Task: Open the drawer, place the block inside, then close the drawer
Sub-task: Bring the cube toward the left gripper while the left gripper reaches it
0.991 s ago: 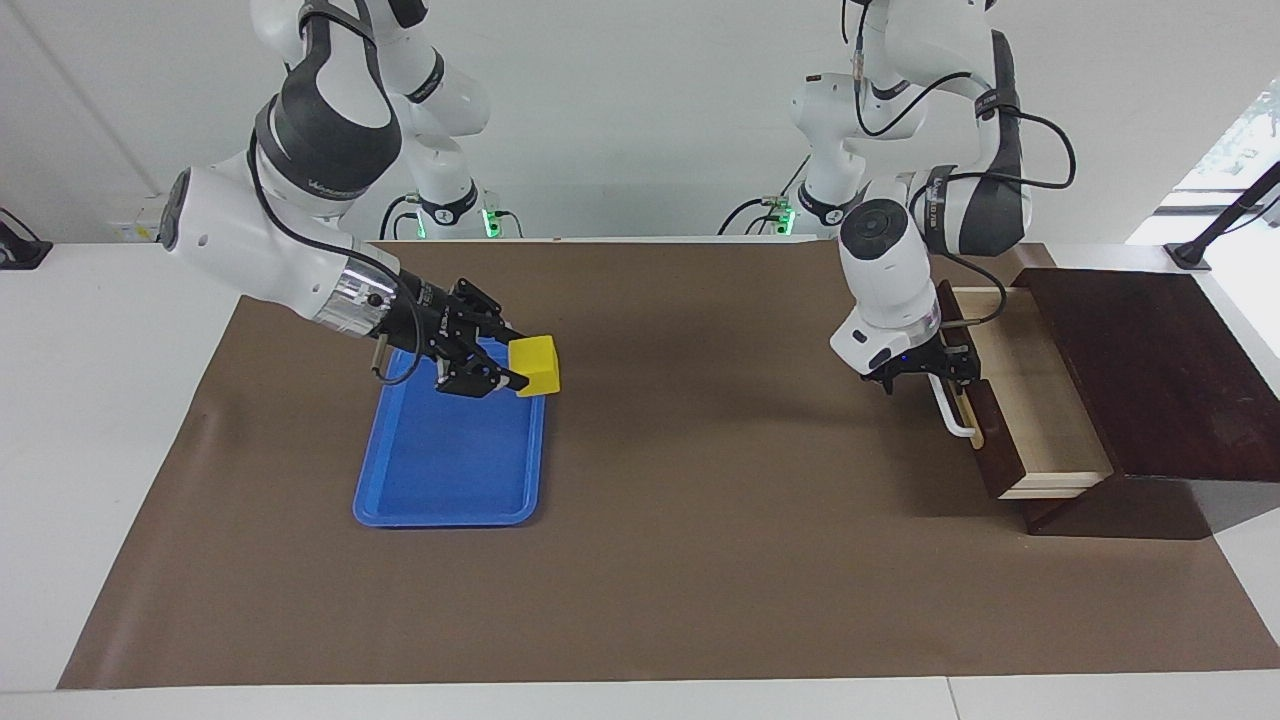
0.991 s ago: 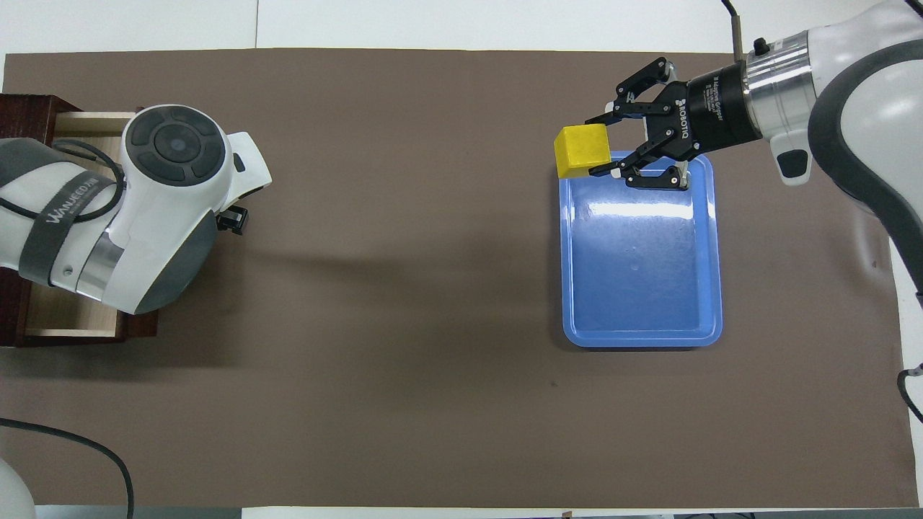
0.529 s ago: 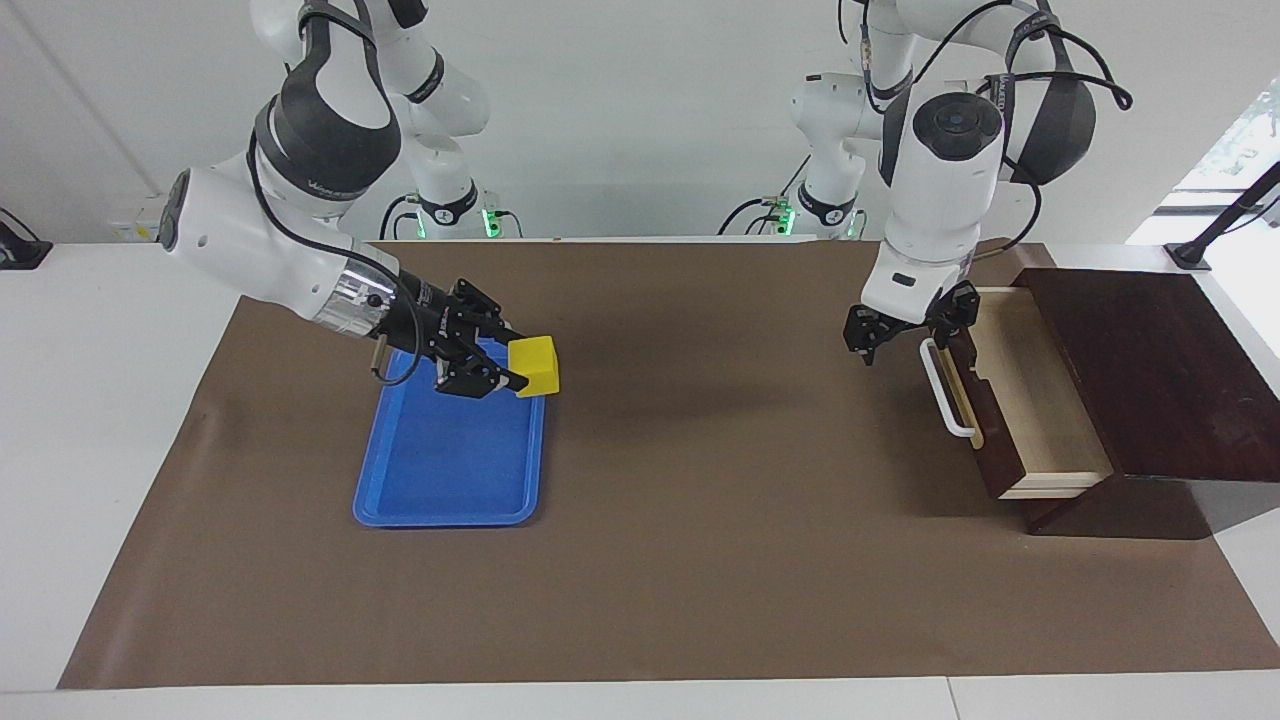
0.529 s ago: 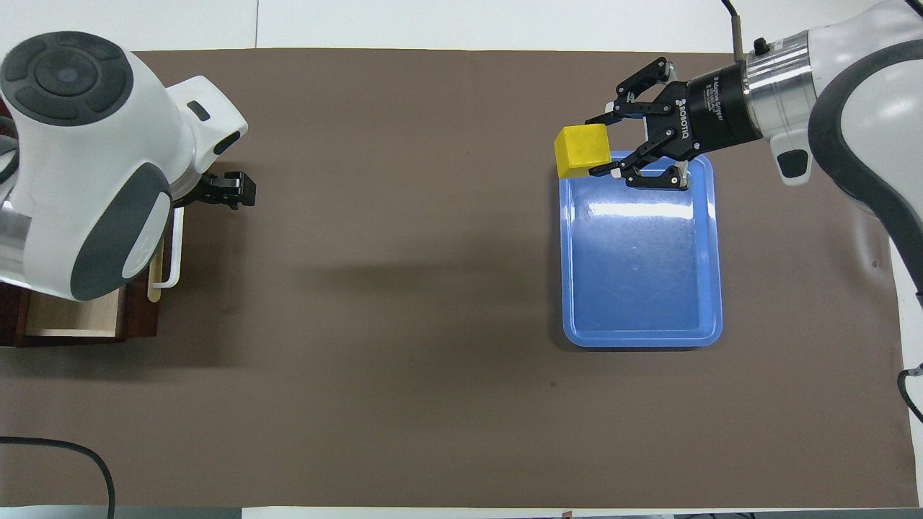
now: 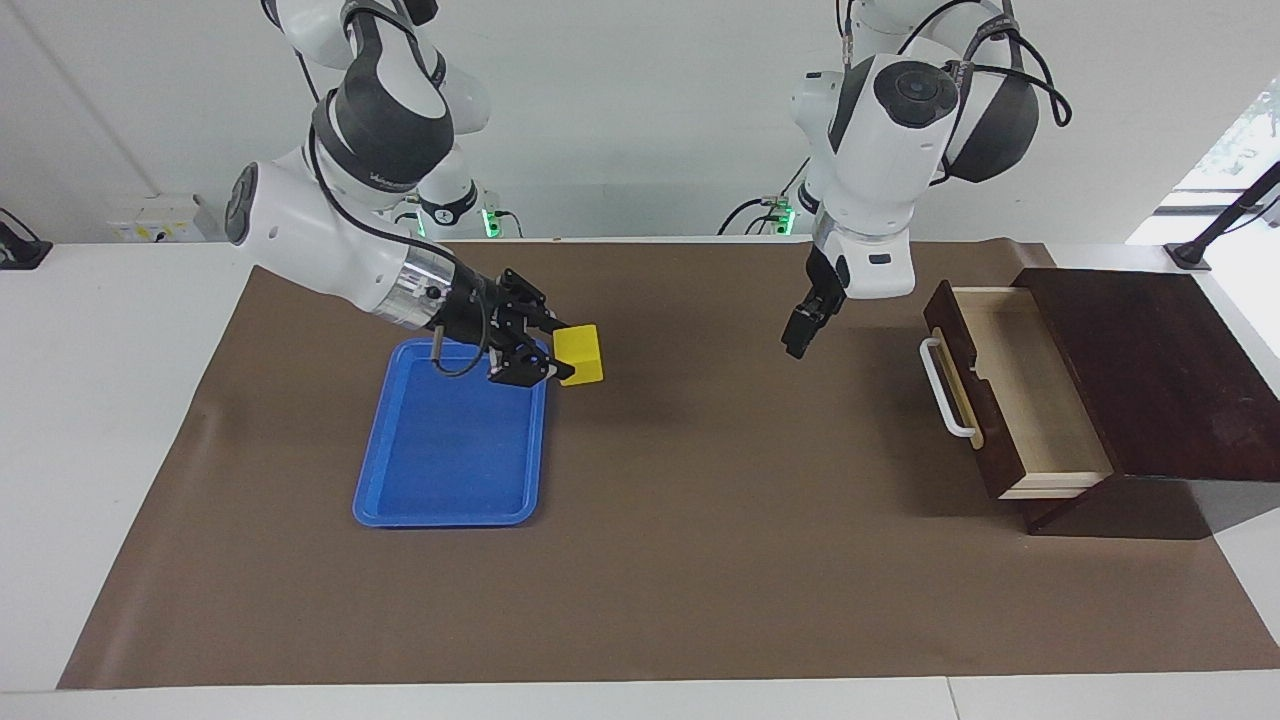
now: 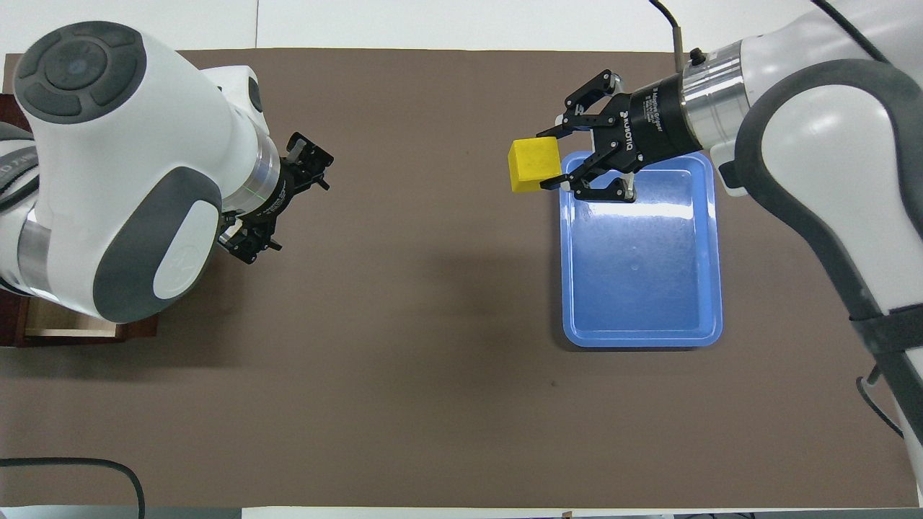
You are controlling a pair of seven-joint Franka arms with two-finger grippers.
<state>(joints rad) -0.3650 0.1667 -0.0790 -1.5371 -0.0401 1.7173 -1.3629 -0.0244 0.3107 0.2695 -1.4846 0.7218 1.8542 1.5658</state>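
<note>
The drawer [image 5: 1030,400] of the dark brown box [image 5: 1150,360] stands pulled open, its pale interior empty and its white handle [image 5: 942,390] free. In the overhead view only a corner of the drawer [image 6: 72,333] shows under my left arm. My right gripper [image 5: 562,356] is shut on the yellow block [image 5: 580,355] and holds it in the air just off the blue tray's corner, toward the left arm's end; the overhead view shows the block [image 6: 534,164] and the right gripper [image 6: 548,160] too. My left gripper [image 5: 797,335] is open and empty, raised over the mat beside the drawer front [image 6: 288,205].
The blue tray [image 5: 450,450] lies empty on the brown mat at the right arm's end, also in the overhead view [image 6: 642,288]. The dark box sits at the left arm's end of the table.
My left gripper rose and swung away from the drawer toward the table's middle. My right gripper carried the block off the tray toward the left arm's end.
</note>
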